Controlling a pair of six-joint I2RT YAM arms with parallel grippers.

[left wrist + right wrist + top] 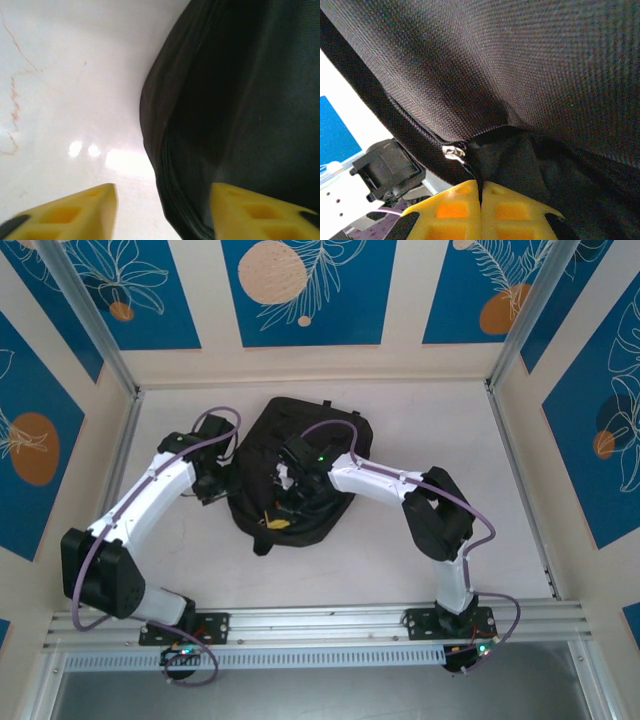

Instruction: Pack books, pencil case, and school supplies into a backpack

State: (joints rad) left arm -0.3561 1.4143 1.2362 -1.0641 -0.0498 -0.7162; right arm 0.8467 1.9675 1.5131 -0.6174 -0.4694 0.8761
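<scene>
The black backpack (268, 428) lies flat in the middle of the white table. My left gripper (214, 486) sits at the backpack's left edge. In the left wrist view this gripper (162, 210) is open, and the backpack's zipped side seam (172, 165) runs into the gap between its yellow fingers (85, 207) without being pinched. My right gripper (290, 480) is over the backpack's near end. In the right wrist view it (481, 192) is shut on a thin black pull strip just below the silver zipper slider (454, 152). The books, pencil case and school supplies are out of view.
Bare white tabletop (420, 440) surrounds the backpack on all sides. Blue-and-cream panelled walls close in the back and sides, with metal posts (520, 340) at the corners. An aluminium rail (320, 620) runs along the near edge.
</scene>
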